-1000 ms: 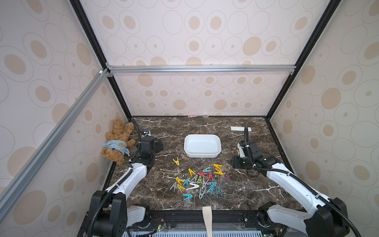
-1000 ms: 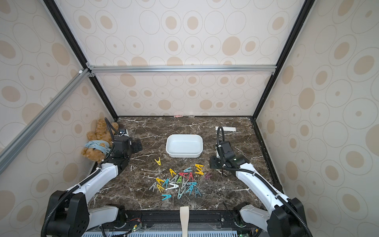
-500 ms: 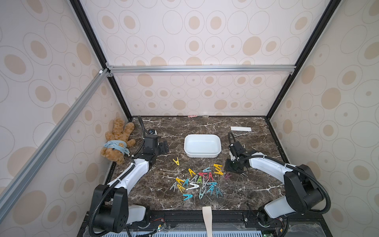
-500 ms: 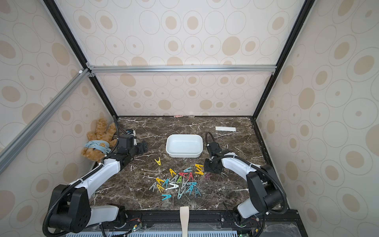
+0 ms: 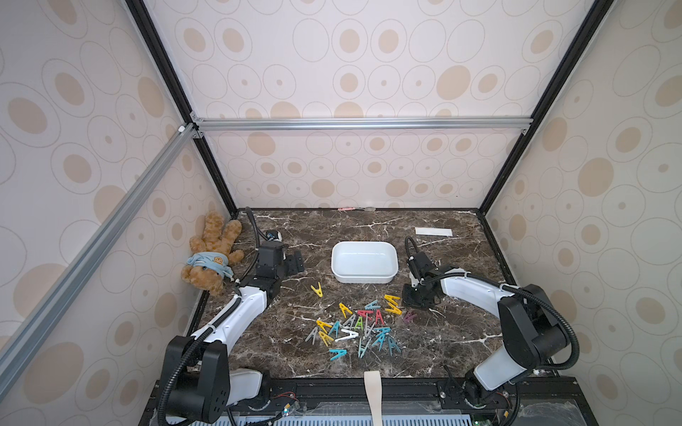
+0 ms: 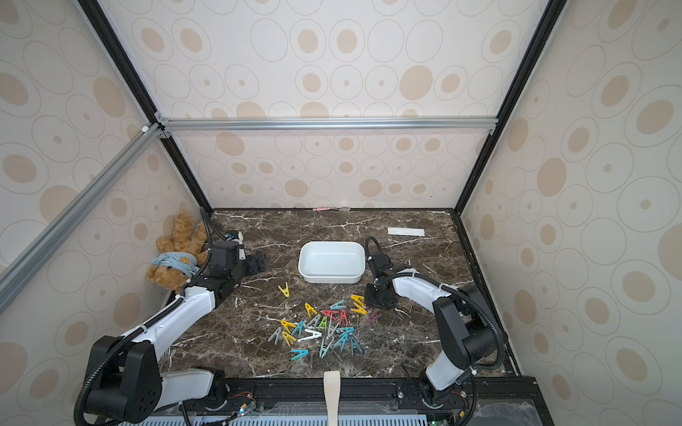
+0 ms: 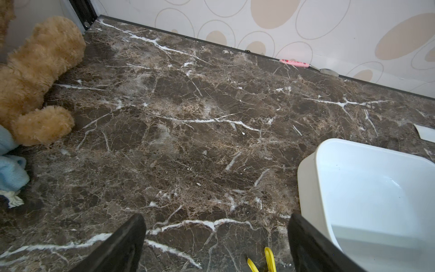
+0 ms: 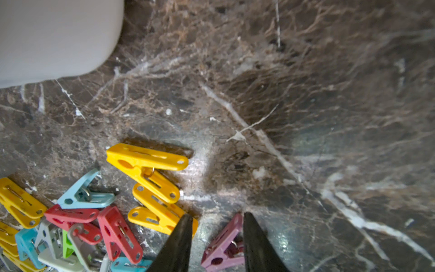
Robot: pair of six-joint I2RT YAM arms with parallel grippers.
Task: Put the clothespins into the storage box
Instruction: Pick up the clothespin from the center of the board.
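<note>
**Purple clothespin bracketed, storage box empty**

From the top: storage box (image 5: 363,277) at mid-table with nothing in it. Clothespins (image 5: 360,326) heaped just near of it, with a lone yellow clothespin (image 5: 316,290) apart to the left. Right gripper (image 5: 414,304) down at the heap's right edge, over the purple clothespin (image 5: 409,316). Left gripper (image 5: 295,263) left of the box, near a teddy bear (image 5: 208,258), holding nothing.

From the left wrist: left gripper (image 7: 216,219) spread wide over bare table (image 7: 188,141), nothing between its fingers. Storage box (image 7: 306,183) to the right, yellow clothespin (image 7: 268,259) just near.

From the right wrist: right gripper (image 8: 217,215) partly open, one finger on each side of the purple clothespin (image 8: 223,249). Gap visible on the heap side, so not yet clamped. Two yellow clothespins (image 8: 150,169) crowding the heap-side finger.

Judged as the first pick, with nothing delivered so far. Next: shut squarely on the purple clothespin, lift straight up clear of the yellow neighbours, carry far and left, and release above the box.
</note>
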